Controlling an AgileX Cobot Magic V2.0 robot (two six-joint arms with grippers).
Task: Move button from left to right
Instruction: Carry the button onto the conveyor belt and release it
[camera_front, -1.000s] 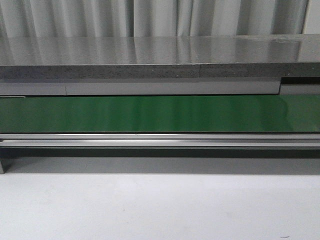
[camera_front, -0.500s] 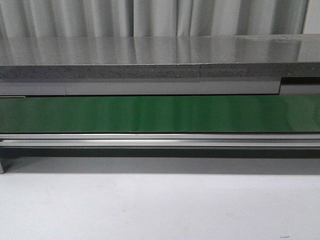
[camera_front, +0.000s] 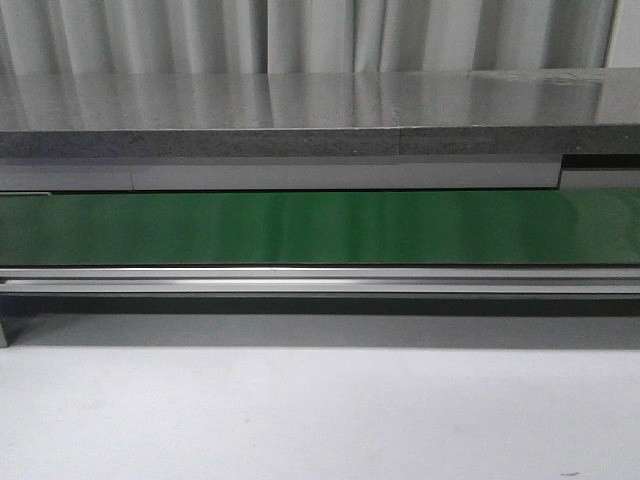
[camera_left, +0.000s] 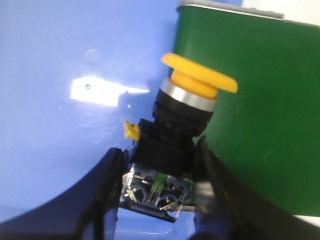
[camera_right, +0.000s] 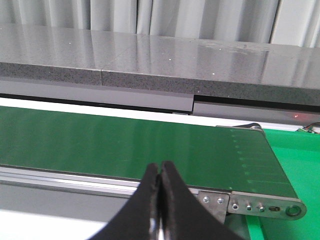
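Observation:
The button (camera_left: 175, 130), with a round orange cap and a dark boxy base, shows only in the left wrist view. My left gripper (camera_left: 160, 157) is shut on its base, one black finger on each side. A small yellow bit sticks out beside the base. Behind the button lie a blue surface (camera_left: 60, 60) and the end of the green belt (camera_left: 260, 100). My right gripper (camera_right: 160, 170) is shut with nothing between its fingers, in front of the green belt (camera_right: 125, 145). Neither gripper nor the button shows in the front view.
A green conveyor belt (camera_front: 320, 228) with a metal rail (camera_front: 320, 280) runs across the front view, a grey stone shelf (camera_front: 300, 110) behind it and a white table (camera_front: 320, 410) in front. The belt's right end bracket (camera_right: 265, 206) adjoins a bright green surface (camera_right: 300, 160).

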